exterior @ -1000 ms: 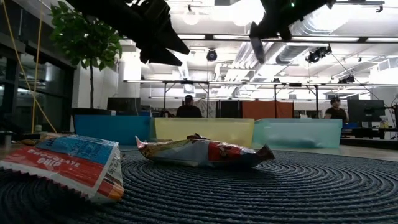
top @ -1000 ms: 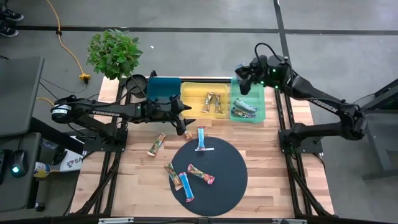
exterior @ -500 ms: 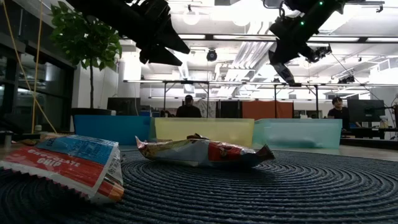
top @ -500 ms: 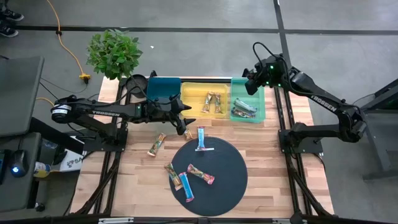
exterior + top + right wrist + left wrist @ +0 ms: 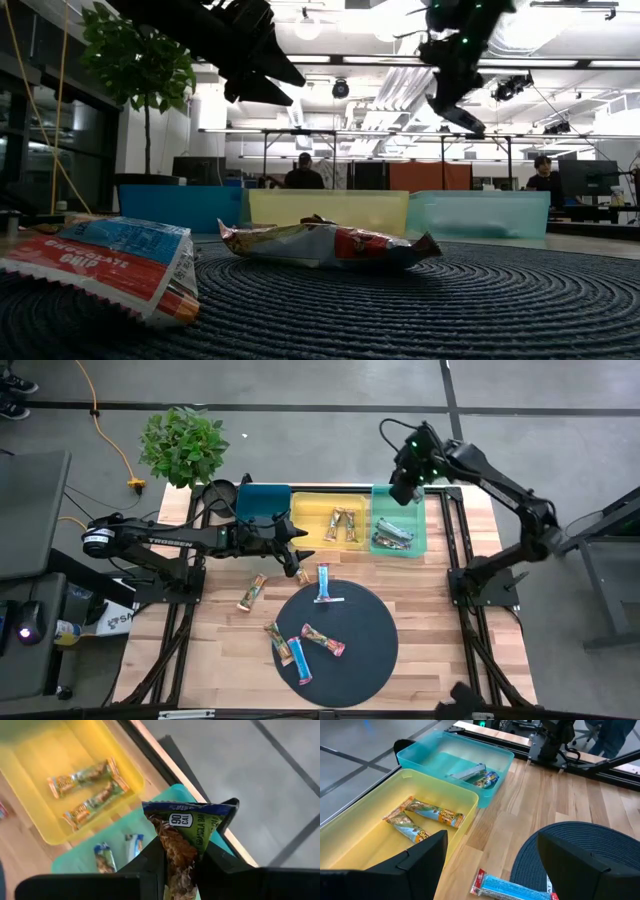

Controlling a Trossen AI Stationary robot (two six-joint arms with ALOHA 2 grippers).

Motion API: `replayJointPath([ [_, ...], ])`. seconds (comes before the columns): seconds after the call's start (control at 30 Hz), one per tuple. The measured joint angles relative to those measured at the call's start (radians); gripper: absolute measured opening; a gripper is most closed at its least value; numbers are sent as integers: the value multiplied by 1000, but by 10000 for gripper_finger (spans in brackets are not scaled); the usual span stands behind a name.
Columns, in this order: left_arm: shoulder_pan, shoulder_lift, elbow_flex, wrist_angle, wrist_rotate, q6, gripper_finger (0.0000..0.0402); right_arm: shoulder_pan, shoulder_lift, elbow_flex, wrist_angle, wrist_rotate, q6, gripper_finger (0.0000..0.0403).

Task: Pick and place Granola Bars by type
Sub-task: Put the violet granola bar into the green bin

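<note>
Right gripper (image 5: 402, 492), high view: raised above the far edge of the light green tray (image 5: 420, 546), fingers pinched narrow on a granola bar; the bar itself too small to make out from here. Left gripper (image 5: 300, 552) over bare wood just in front of the yellow tray (image 5: 310, 520), fingers spread wide, nothing between them. Yellow tray holds two tan-brown bars (image 5: 342, 525); light green tray holds silvery bars (image 5: 392, 535); blue tray (image 5: 262, 502) beside the yellow one. On the round dark mat (image 5: 360, 630): a blue bar (image 5: 323, 582) at its far rim, a blue bar (image 5: 299, 659) and two others near its left side. One tan bar (image 5: 252, 591) on the wood left of the mat. Potted plant (image 5: 183, 446) at the far left corner.

Low view: right gripper (image 5: 455, 105) up high over the pale green tray (image 5: 480, 213); left gripper (image 5: 268, 72) also aloft. Two wrapped bars lie close on the mat, a blue-labelled one (image 5: 105, 262) and a crumpled one (image 5: 325, 243).

Left wrist view: dark fingers (image 5: 422, 860) stand far apart, empty. Two tan-brown bars in the yellow tray (image 5: 375, 800), blue bar (image 5: 512, 887) on the wood by the mat.

Right wrist view: fingers (image 5: 220, 862) clamp a green-and-blue wrapped bar (image 5: 182, 827), held on end above the green tray (image 5: 75, 862).
</note>
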Motion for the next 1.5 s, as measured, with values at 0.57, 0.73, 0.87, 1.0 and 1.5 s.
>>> replayJointPath([
  [0.57, 0, 0, 1, -22, 1, -30, 304, -87, 340, 128, -198, -110, -172, 67],
  [0.73, 0, 0, 1, -23, 1, -30, 304, -83, 410, 128, -198, -125, -186, 67],
  [0.87, 0, 0, 1, -24, 1, -30, 304, -83, 464, 128, -200, -131, -178, 67],
  [1.0, 0, 0, 1, -25, 1, -30, 304, -83, 508, 128, -204, -132, -181, 67],
  [1.5, 0, 0, 1, -45, 1, -30, 304, -85, 620, 128, -173, -126, -114, 67],
])
